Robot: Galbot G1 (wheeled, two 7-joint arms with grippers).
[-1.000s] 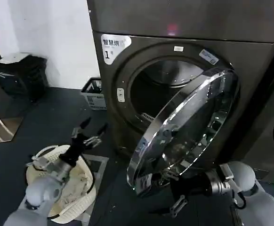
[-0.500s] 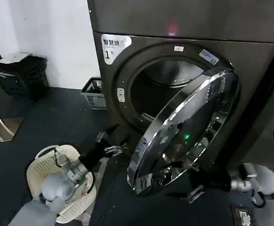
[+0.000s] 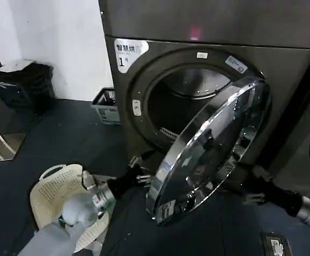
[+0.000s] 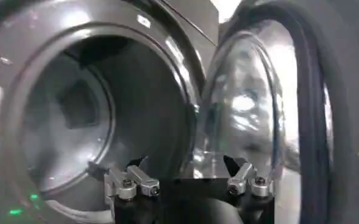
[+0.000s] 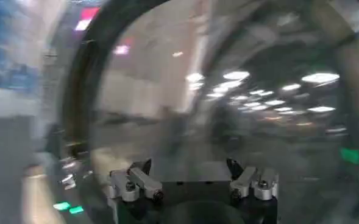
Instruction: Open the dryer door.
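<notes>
- Head view: dryer door [image 3: 211, 152] hanging partly open, still in front of drum opening's lower right.
- Left gripper [image 3: 139, 173] sitting spread wide, empty, near door's lower-left rim.
- Right gripper [image 3: 249, 184] sitting spread wide at door's right, holding nothing.

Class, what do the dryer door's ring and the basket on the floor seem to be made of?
Dryer door: its ring looks like chromed metal or plated plastic, mirror-bright with sharp reflections; the centre looks like tinted glass. Basket: probably moulded plastic, matte cream with regular holes.
</notes>
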